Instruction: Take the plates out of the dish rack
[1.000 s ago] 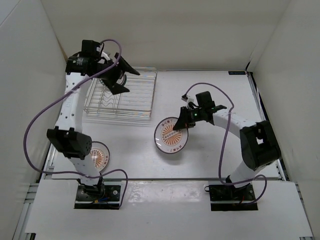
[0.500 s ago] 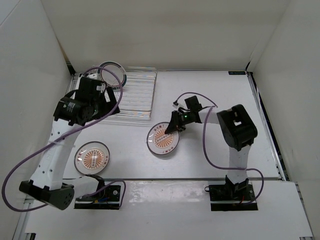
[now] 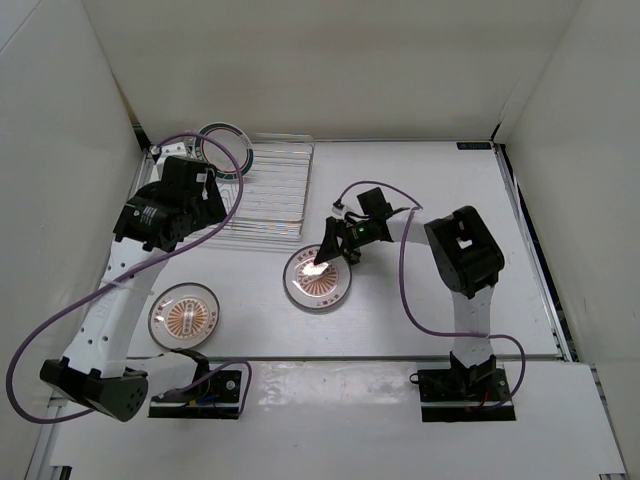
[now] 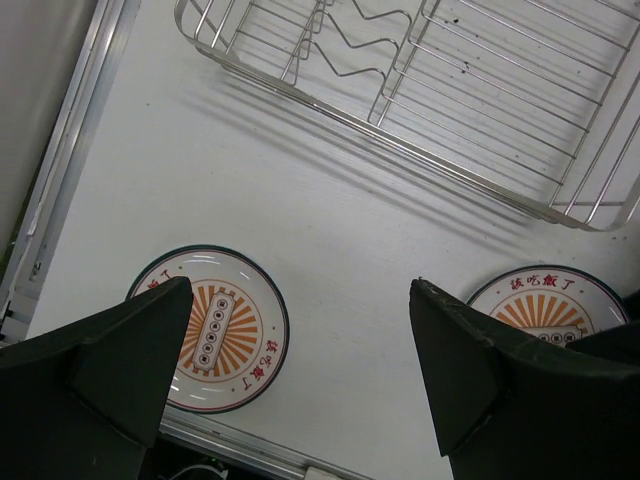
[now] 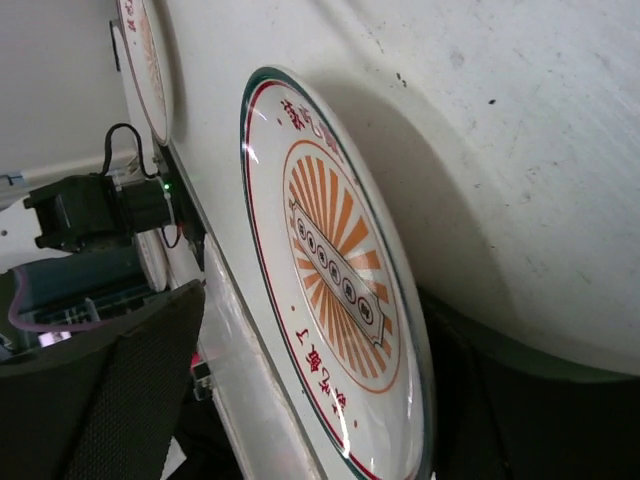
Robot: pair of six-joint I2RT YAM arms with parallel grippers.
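**Where the plates lie: three items, one at the rack**

As the top view shows, the banded plate [image 3: 222,143] stands propped at the far corner of the dish rack [image 3: 275,195], just beyond the left tool [image 3: 200,205]. A sunburst plate [image 3: 185,316] lies flat on the table [image 3: 480,200], nearer the bases than that tool. The centre plate [image 3: 318,285] lies directly under the right tool [image 3: 330,255].

Left wrist: the left tool [image 4: 300,290] has its fingers wide apart and holds nothing. The rack prongs ahead of it are bare in this view.

Right wrist: the right tool [image 5: 315,300] has its fingers apart, astride the rim of the centre plate [image 5: 340,260], with one finger close against it. No pinch is visible.

Handling, judged: rigid, glazed, slippery, light, prone to chipping. Grip the banded plate by its raised rim and lift it clear of the prongs before tilting.
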